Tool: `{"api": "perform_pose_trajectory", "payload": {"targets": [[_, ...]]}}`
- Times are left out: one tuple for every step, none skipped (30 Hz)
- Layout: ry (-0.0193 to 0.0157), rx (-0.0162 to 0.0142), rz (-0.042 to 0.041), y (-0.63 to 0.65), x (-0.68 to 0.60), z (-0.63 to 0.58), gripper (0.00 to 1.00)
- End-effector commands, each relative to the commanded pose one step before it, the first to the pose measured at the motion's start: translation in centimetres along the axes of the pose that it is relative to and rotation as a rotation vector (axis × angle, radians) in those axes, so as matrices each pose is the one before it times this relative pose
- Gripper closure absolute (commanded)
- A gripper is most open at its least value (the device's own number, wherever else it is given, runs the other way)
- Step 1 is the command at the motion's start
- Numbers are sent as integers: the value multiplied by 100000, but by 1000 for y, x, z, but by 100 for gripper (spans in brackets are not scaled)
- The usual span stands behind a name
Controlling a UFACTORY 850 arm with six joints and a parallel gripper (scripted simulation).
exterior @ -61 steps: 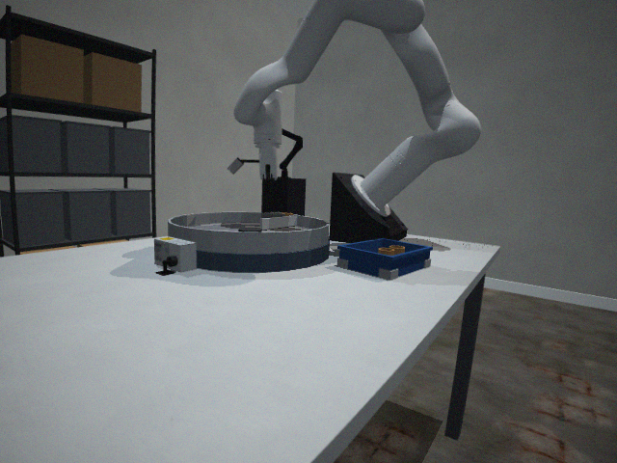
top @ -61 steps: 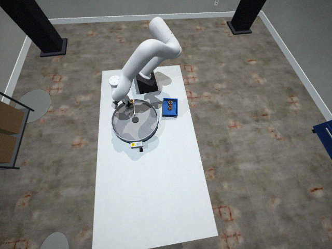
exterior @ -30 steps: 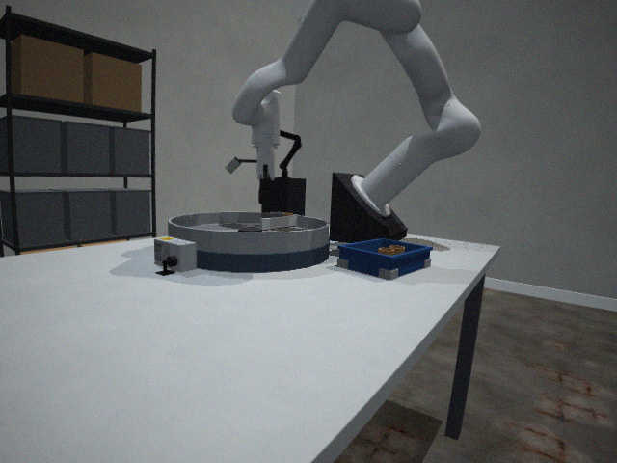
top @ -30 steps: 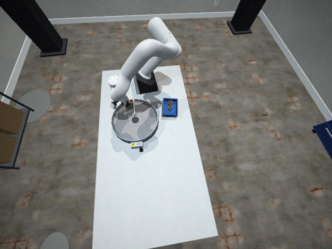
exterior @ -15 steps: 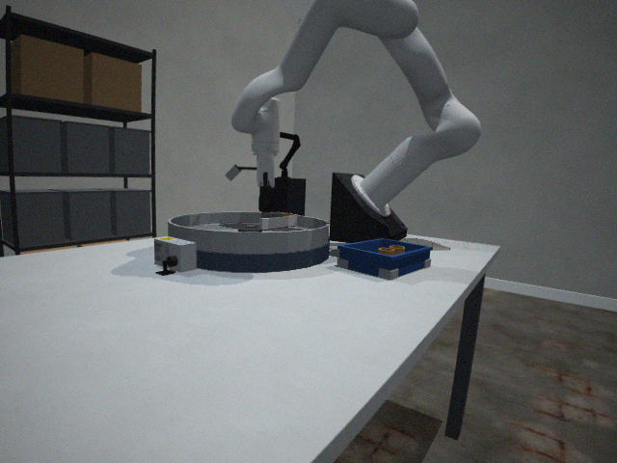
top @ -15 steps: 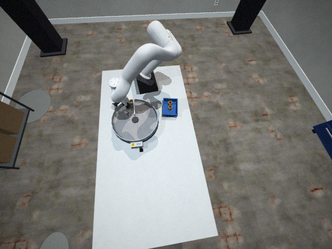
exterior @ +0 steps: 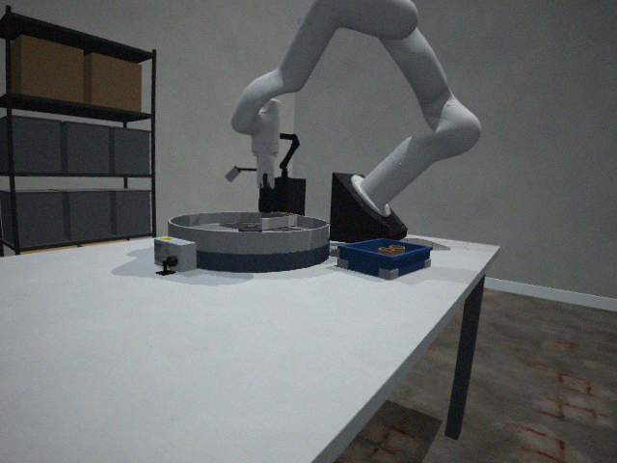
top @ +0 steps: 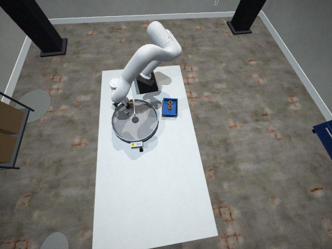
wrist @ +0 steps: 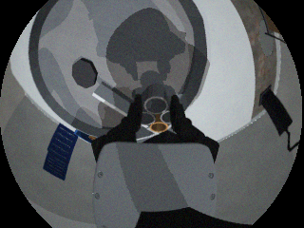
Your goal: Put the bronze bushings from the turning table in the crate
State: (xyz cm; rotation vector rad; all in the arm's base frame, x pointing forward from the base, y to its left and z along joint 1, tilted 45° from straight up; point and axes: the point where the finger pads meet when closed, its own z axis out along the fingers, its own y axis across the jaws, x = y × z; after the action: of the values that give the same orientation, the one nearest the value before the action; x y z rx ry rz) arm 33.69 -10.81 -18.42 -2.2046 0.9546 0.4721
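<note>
Claw (top: 122,105) (exterior: 265,185) (wrist: 156,102) hangs over turning table (top: 116,130) (exterior: 249,241) (wrist: 199,52), fingers part-way apart w/ nothing gripped; 2 bronze bushings (top: 169,105) (exterior: 390,249) in blue crate (top: 169,115) (exterior: 371,261).

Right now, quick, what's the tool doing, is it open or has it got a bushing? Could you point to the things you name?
Tool (top: 122,105) (exterior: 265,182) (wrist: 156,102): open partway, nothing held, poised above the turning table (top: 155,124) (exterior: 249,240) (wrist: 199,52).

Two bronze bushings (top: 169,105) (exterior: 390,249) stand in the blue crate (top: 169,113) (exterior: 384,262).
</note>
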Motion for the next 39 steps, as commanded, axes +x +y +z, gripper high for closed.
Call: {"api": "perform_pose_trajectory", "payload": {"targets": [[174,18,-44,-21,79,123,53],[0,0,0,0,0,109,53],[0,-1,0,0,-1,129,53],[0,1,0,0,0,147,53],[0,0,0,0,0,162,53],[0,-1,0,1,-1,173,53],[0,1,0,-1,0,179,53],[0,0,0,0,-1,181,53],[0,-1,0,0,-1,179,53],[0,1,0,-1,0,171,53],[0,0,0,0,-1,160,53],[0,-1,0,0,-1,145,53],[0,0,0,0,0,0,53],[0,0,0,0,0,0,53],[0,1,0,0,0,127,53],[0,0,0,0,0,106,53],[0,0,0,0,0,85,53],[0,0,0,0,0,63,53],[0,0,0,0,0,42,53],[0,0,0,0,0,23,53],[0,0,0,0,0,9,53],[0,0,0,0,0,1,53],[0,0,0,0,0,0,53],[0,0,0,0,0,0,53],[0,0,0,0,0,0,53],[0,0,0,0,0,0,53],[0,0,0,0,0,0,53],[0,0,0,0,0,0,53],[0,0,0,0,0,0,53],[0,0,0,0,0,0,53],[0,0,0,0,0,0,53],[0,0,0,0,0,0,53],[0,0,0,0,0,0,53],[0,0,0,0,0,0,100],[0,0,0,0,0,0,100],[0,0,0,0,0,0,100],[0,0,0,0,0,0,100],[0,0,0,0,0,0,100],[0,0,0,0,0,0,100]]}}
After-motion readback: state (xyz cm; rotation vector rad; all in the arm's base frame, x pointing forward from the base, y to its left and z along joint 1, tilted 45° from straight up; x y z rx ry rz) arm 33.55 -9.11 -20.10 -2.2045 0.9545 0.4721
